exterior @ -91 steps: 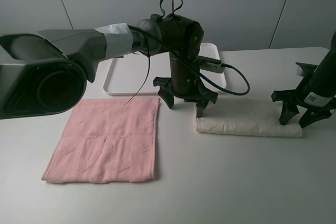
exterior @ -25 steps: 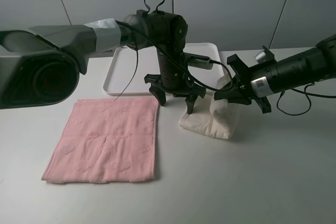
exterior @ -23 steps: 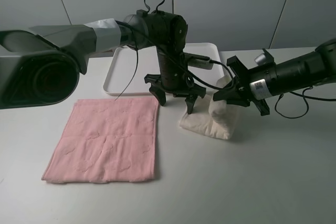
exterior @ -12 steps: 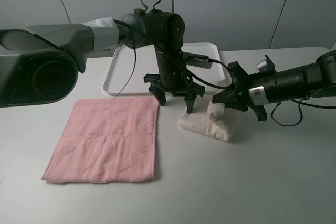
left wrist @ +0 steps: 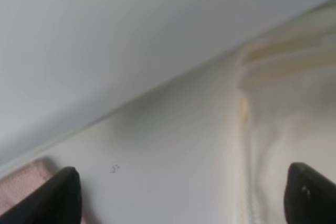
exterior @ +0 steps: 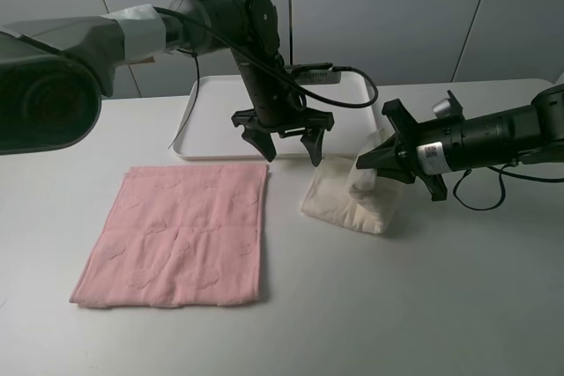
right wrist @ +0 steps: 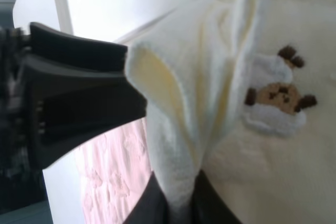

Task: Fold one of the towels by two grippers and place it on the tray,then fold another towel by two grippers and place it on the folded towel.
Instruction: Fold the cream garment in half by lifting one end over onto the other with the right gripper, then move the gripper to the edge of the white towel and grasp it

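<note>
Pinching a raised fold of the cream terry towel, my right jaws hide the gripped edge; my left jaws hang spread just beside it over the counter, tips half cropped.

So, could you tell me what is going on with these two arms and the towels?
The robot is folding the cream towel. The right end effector is shut on one edge, doubled over the rest. The left end effector hovers open above the table by the towel's other side, beside the white tray. The pink towel lies flat on the table.
</note>
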`<act>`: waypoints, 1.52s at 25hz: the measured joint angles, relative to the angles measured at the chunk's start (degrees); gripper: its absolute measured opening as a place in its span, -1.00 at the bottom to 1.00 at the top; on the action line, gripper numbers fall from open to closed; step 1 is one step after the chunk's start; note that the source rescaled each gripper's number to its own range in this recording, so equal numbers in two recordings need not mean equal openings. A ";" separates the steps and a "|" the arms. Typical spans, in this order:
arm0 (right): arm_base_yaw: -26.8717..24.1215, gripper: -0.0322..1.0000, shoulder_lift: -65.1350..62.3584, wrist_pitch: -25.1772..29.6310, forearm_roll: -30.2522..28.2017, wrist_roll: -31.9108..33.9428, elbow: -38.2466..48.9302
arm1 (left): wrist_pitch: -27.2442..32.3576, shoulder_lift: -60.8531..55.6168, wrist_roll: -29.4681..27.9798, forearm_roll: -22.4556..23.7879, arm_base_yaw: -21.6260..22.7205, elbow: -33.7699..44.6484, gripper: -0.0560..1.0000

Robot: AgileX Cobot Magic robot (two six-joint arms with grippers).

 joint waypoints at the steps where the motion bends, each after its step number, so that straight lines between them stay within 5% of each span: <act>1: 0.00 -0.89 0.00 0.00 0.13 0.00 0.00 | -0.31 -0.63 0.24 0.00 0.19 0.00 1.00; 7: 0.92 -0.77 0.00 0.00 0.38 -0.12 0.00 | -1.52 -4.01 1.79 -0.28 0.95 0.00 1.00; 13: 6.49 -0.30 0.00 -0.44 2.81 -0.73 -0.20 | -2.22 -4.76 3.05 -0.28 1.08 0.00 1.00; 21: 6.95 0.57 -0.70 0.12 2.95 -2.42 -0.47 | -0.40 -4.76 4.87 -0.40 2.08 0.00 1.00; 28: 3.77 0.62 -8.50 -3.32 2.74 -2.12 -0.47 | -0.28 -4.76 4.87 0.19 3.46 0.00 1.00; 35: -1.31 0.62 -11.74 -8.84 -14.61 12.73 -0.61 | -0.19 -4.76 5.86 0.09 3.70 0.00 1.00; 38: -1.40 0.62 -9.81 -9.51 -16.87 15.02 -0.61 | -0.19 -4.76 6.10 0.08 3.88 0.00 1.00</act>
